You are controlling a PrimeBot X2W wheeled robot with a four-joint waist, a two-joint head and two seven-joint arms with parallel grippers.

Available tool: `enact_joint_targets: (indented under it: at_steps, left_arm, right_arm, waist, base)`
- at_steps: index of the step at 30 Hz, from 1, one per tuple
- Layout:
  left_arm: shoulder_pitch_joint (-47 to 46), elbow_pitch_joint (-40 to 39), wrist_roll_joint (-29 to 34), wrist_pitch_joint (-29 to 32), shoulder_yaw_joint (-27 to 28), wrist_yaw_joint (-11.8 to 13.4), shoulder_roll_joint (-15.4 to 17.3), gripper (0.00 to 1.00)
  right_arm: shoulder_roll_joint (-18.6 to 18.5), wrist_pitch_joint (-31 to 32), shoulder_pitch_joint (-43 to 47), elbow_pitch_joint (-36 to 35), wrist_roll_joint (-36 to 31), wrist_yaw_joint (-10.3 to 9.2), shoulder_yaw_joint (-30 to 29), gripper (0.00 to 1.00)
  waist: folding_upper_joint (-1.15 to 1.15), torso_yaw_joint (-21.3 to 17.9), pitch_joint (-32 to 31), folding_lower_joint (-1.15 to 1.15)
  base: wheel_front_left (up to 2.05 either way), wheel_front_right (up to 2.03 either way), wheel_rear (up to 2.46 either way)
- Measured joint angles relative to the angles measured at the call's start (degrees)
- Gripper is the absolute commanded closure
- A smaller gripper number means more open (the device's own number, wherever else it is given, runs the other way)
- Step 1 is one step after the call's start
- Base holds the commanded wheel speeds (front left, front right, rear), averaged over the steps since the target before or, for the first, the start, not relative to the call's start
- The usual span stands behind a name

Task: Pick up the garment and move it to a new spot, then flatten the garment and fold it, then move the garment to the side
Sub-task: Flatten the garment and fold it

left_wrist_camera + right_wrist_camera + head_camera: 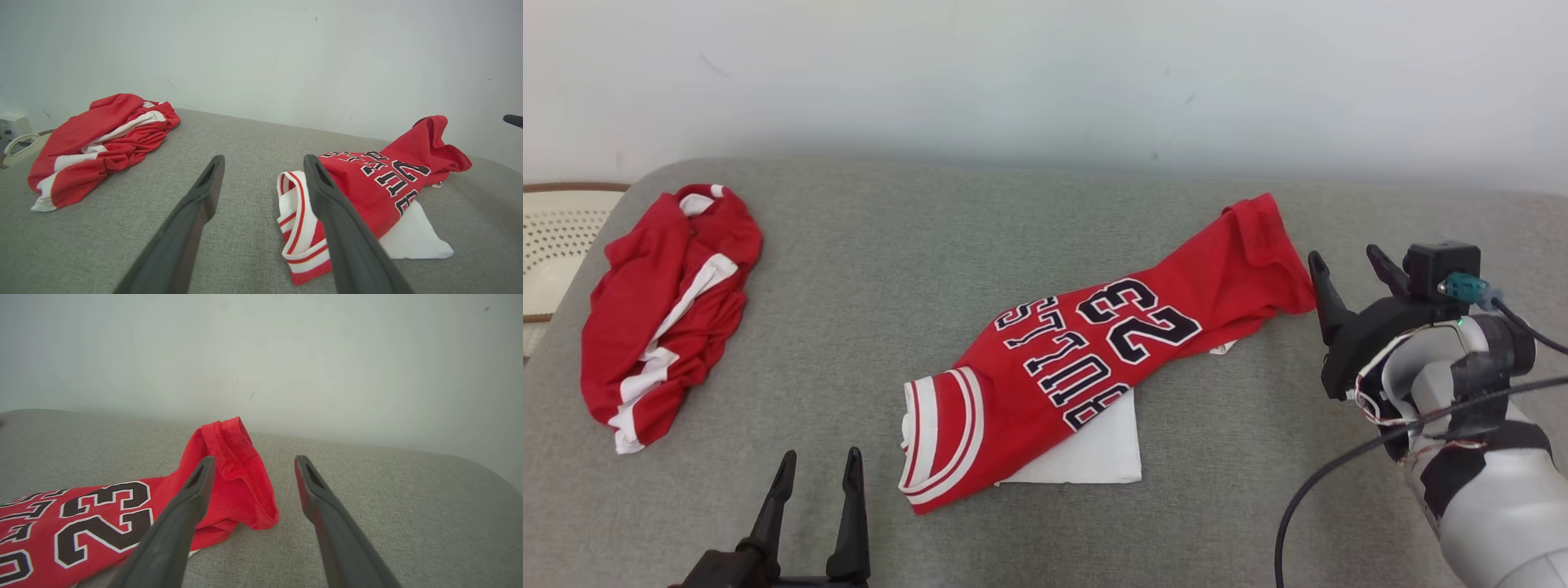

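Note:
The garment, a red jersey with "BULLS 23" in black and white, lies crumpled in a slanted strip across the middle of the grey cushion; its white-and-red trimmed end points to the front. My right gripper stands open just right of the jersey's far hem, with nothing between its fingers. At the lower left my left gripper is open too, apart from the cloth and just left of the trimmed end. A white layer shows under the jersey.
Red shorts with white stripes lie bunched at the cushion's far left. A white wall runs behind the grey cushion. A cream perforated object sits past the left edge.

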Motion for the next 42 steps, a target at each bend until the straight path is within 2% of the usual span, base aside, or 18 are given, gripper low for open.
enact_joint_targets:
  at_steps: [6,12,19,23,30,38,42]
  left_arm:
    - [0.3,-0.33,0.04,0.0,0.13,-0.03,0.0,0.0]
    - [0.87,-0.52,0.1,0.0,0.22,-0.3,0.01,0.0]
    - [0.86,-0.02,-0.02,0.0,-0.32,-0.56,0.0,0.0]
    - [0.86,0.44,-0.2,0.0,-0.8,-0.71,0.0,0.0]
    - [0.77,3.09,-0.34,0.0,-1.66,-1.69,0.01,0.0]
    - [-0.55,12.79,0.0,0.0,-3.58,-3.97,0.0,0.0]
    - [-1.79,16.0,-0.01,0.0,-3.43,-3.99,-0.03,0.0]
  right_arm:
    - [-0.77,-1.09,5.13,-6.76,0.77,0.0,-1.41,0.0]
    - [-0.86,-1.27,14.82,-21.67,-1.76,0.0,-8.99,0.0]
    - [3.44,-1.26,28.12,-36.79,-8.24,0.0,-18.09,0.0]
    - [6.64,-1.27,33.91,-42.92,-11.4,0.0,-21.58,0.0]
    - [10.37,-0.89,38.67,-49.1,-14.34,0.0,-22.75,0.0]
    - [11.12,0.02,39.41,-50.2,-14.5,0.0,-22.42,0.0]
    - [11.18,0.09,39.42,-50.23,-14.49,0.0,-22.31,0.0]
  waist:
    - [0.0,-1.43,-0.14,0.0]
    - [0.0,-2.29,0.32,0.0]
    - [0.0,-2.54,0.72,0.0]
    - [0.0,-2.43,0.52,0.0]
    - [0.0,-3.23,0.68,0.0]
    - [0.0,-5.14,1.22,0.0]
    - [0.0,-6.2,1.6,0.0]
  base:
    - [0.0,0.0,0.0]
    - [0.0,0.0,0.0]
    - [0.0,0.0,0.0]
    - [0.0,0.0,0.0]
    - [0.0,0.0,0.0]
    - [0.0,0.0,0.0]
    - [0.0,0.0,0.0]
